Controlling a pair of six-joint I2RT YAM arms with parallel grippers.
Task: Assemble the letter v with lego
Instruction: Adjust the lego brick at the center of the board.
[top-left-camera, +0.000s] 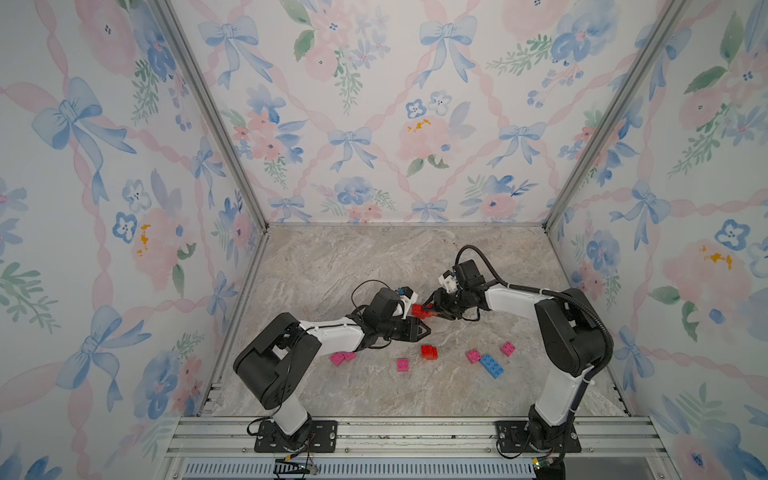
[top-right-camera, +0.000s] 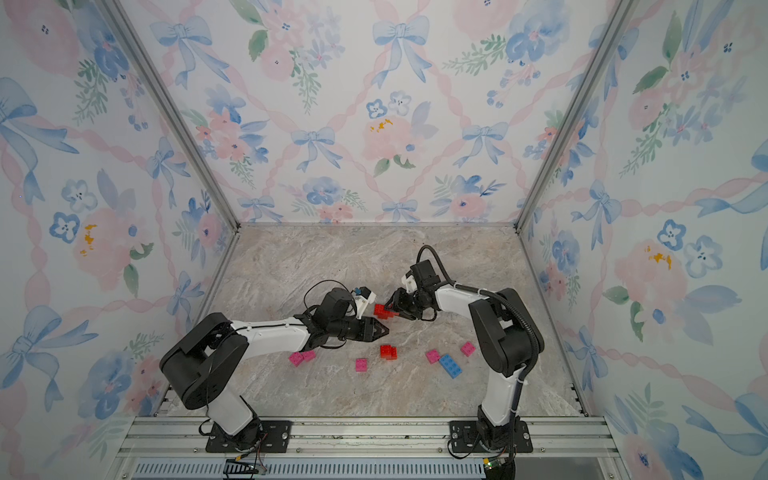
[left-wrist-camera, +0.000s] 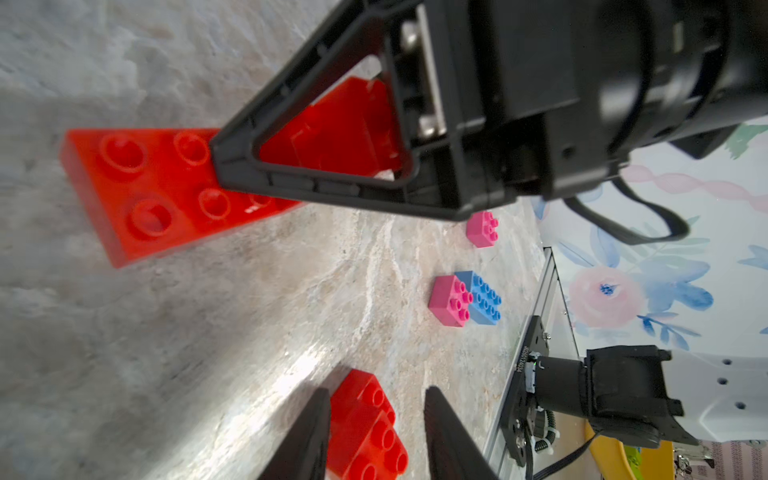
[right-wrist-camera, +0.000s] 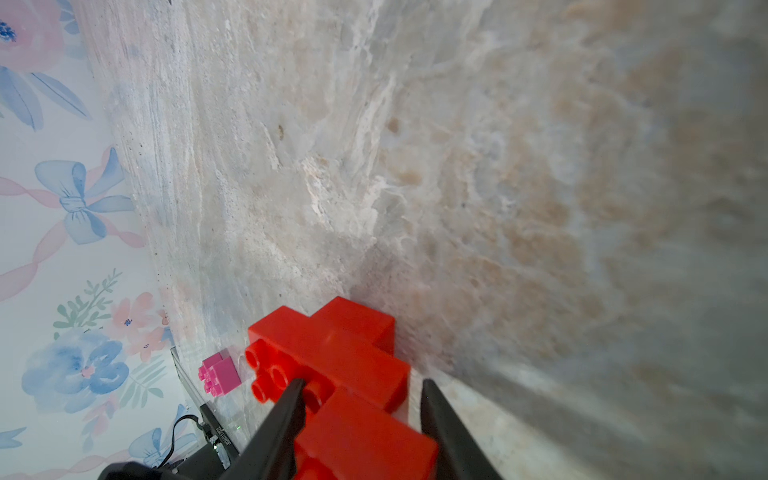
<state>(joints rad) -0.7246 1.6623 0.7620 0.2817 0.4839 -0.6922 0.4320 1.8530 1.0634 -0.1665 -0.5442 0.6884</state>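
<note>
Nearest the lens in the right wrist view, the fingers (right-wrist-camera: 286, 415) of the right gripper (right-wrist-camera: 361, 384) are clamped on the two flanks of the red stepped cluster (right-wrist-camera: 353, 353), red bricks joined in offset steps with their studs facing up. Holding it by the flanks leaves the studded face and the far end free, which I judge is meant for joining on the next piece. Whether it touches the table (top-left-camera: 332, 270) I cannot tell. The left gripper (left-wrist-camera: 376, 392) hovers just beside it, its fingers (left-wrist-camera: 307, 436) apart with nothing pinched. Between them the wrist view frames the loose red pair (left-wrist-camera: 361, 415) lying studs-up on the marble, probably the next pick. Farther out lie the spares: a single pink brick (top-left-camera: 402, 364) near the red pair, two pink bricks (top-left-camera: 341, 357) touching beside the left arm, and toward the right arm the blue long brick (top-left-camera: 492, 366) with a pink neighbour (top-left-camera: 473, 355) against it and another pink square (top-left-camera: 507, 348) nearby. The V looks barely begun.
</note>
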